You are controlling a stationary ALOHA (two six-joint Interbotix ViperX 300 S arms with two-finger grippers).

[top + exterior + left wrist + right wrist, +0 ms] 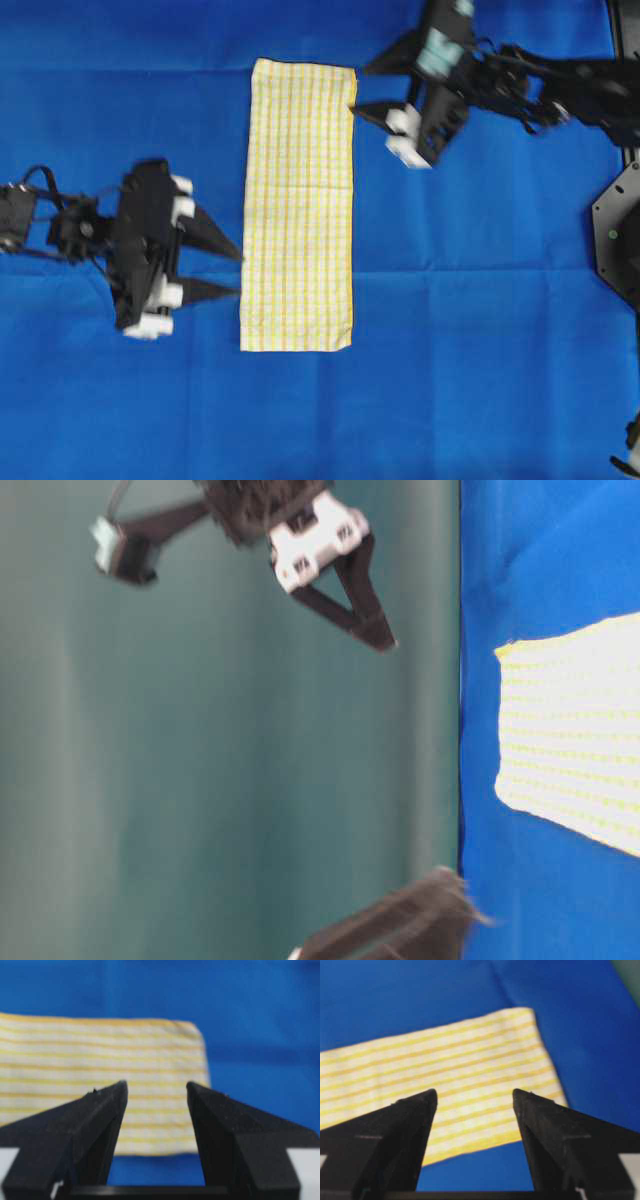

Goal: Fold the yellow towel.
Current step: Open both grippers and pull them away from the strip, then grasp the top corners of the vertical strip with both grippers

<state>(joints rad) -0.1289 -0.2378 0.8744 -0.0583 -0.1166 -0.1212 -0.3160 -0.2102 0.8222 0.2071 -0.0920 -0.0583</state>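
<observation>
The yellow towel (298,205) lies flat on the blue sheet as a long narrow strip, white with fine yellow checks. My left gripper (239,274) is open just left of the strip's near end, its fingertips pointing at the long edge without touching it. In the left wrist view the towel (100,1060) lies beyond the left gripper (156,1087), with nothing between the fingers. My right gripper (357,89) is open beside the strip's far right corner. The right wrist view shows the towel (445,1070) under and beyond the empty right gripper (475,1092).
The plain blue sheet (480,350) covers the whole work surface, with faint creases. A black arm base (620,230) stands at the right edge. The table-level view shows one end of the towel (575,760) against a green wall (200,780).
</observation>
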